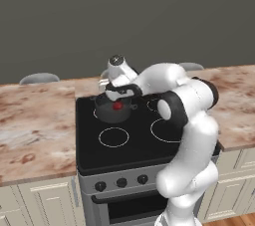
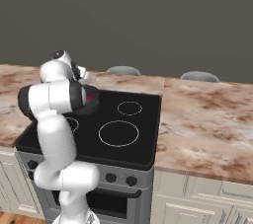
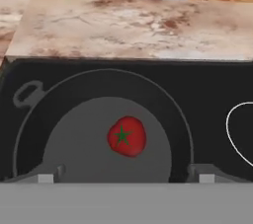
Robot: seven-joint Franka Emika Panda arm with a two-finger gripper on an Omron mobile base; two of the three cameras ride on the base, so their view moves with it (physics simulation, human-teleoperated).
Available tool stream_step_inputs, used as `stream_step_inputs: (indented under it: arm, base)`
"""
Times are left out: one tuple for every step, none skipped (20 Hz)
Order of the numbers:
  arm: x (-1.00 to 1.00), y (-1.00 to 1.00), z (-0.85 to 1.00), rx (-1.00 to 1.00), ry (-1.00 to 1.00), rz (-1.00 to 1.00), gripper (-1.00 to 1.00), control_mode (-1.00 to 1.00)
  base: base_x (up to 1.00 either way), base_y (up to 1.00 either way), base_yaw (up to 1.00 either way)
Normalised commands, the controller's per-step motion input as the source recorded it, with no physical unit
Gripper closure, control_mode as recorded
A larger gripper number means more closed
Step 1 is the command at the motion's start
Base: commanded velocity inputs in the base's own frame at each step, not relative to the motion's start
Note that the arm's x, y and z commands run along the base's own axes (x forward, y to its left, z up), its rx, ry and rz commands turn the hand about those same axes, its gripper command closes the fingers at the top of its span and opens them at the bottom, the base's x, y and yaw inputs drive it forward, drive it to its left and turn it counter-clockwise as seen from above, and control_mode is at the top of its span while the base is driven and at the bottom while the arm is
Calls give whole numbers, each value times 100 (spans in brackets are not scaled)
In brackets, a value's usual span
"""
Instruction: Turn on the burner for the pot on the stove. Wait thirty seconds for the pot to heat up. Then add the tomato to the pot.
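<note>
Down at the centre of the hand view I see the tomato [image 3: 127, 136] lying on the floor of the pot [image 3: 64, 119], a little right of the pot's middle, with its green star cap turned up toward the camera. I judge it light, smooth-skinned and soft enough to bruise; being round, it would roll or squirt out under a hard pinch, so any hold should fall across its widest part with gentle pressure. It rests clear of the pot wall all round.

My jaws [image 3: 123, 176] stand wide apart, empty, their two tips rising at the bottom edge of that view on either side of the tomato and above it, touching nothing. In the left base view the tomato [image 1: 117, 105] shows as a red spot in the pot [image 1: 113, 111], directly under the hand.

The pot sits at the upper left of the stove [image 1: 134, 145], hiding its burner. A loop handle shows at the pot's left. Behind the stove runs the marbled bench [image 3: 133, 25].
</note>
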Motion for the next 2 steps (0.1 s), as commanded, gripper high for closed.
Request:
stream_step_inputs:
  arm:
    - [-100, -22, 59, 12, -10, -13, -100, -100]
    - [-100, -26, 44, 12, -4, -14, -100, -100]
  base:
    - [0, 0, 0]
    - [0, 0, 0]
